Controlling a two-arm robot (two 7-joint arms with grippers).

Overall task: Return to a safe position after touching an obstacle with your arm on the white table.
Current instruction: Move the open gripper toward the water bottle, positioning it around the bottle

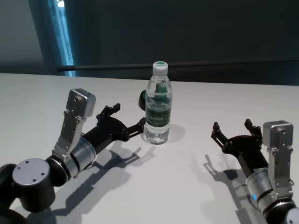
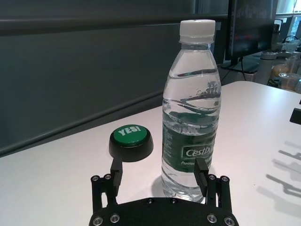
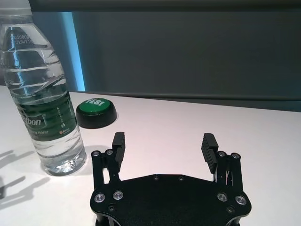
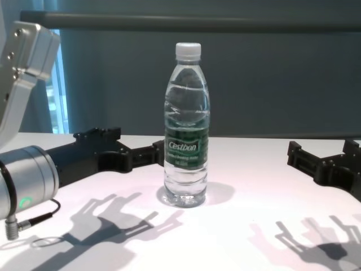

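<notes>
The obstacle, a tall clear water bottle (image 1: 158, 107) with a white cap and a dark green "Cestbon" label, stands upright in the middle of the white table (image 1: 42, 100). My left gripper (image 1: 126, 116) is open and empty, low over the table just left of the bottle. One fingertip (image 1: 141, 122) is at the bottle's lower side, touching it or nearly so. In the left wrist view the bottle (image 2: 190, 108) stands just ahead of one finger (image 2: 201, 172). My right gripper (image 1: 232, 128) is open and empty, well to the right of the bottle (image 3: 42, 94).
A low black round button with a green "YES!" top (image 2: 130, 140) sits on the table behind the bottle, to its left, and also shows in the right wrist view (image 3: 96, 112). A dark wall runs behind the table's far edge.
</notes>
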